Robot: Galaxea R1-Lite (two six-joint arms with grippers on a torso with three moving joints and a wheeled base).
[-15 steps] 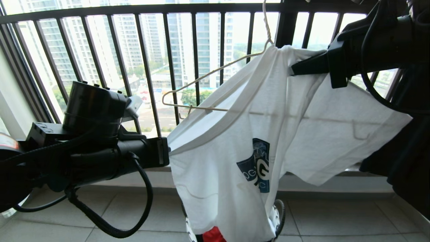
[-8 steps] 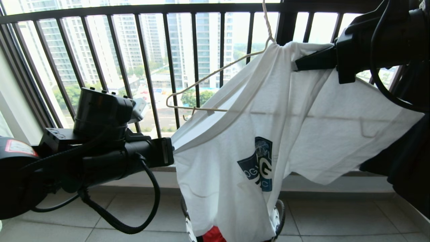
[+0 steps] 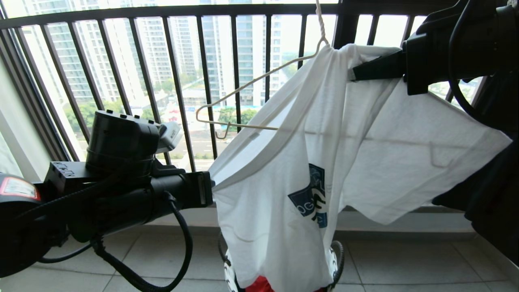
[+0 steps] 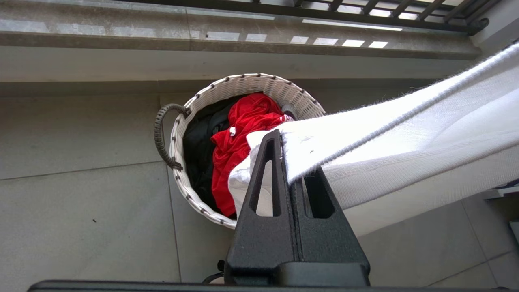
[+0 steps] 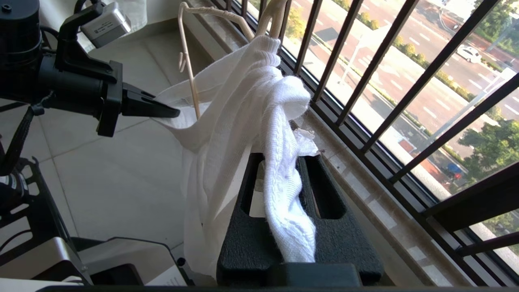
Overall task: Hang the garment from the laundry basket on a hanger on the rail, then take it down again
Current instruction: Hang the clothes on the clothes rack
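While both claws pinch it, the garment shows "OG" lettering.

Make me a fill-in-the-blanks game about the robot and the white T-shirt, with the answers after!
1. Both grippers are shut on the white ____.
2. The left gripper holds it lower than the ____ gripper.
3. In the laundry basket lies a ____ garment beside dark clothes.
4. The bare end of the hanger pokes out toward the robot's ____ side.

Answers: T-shirt; right; red; left
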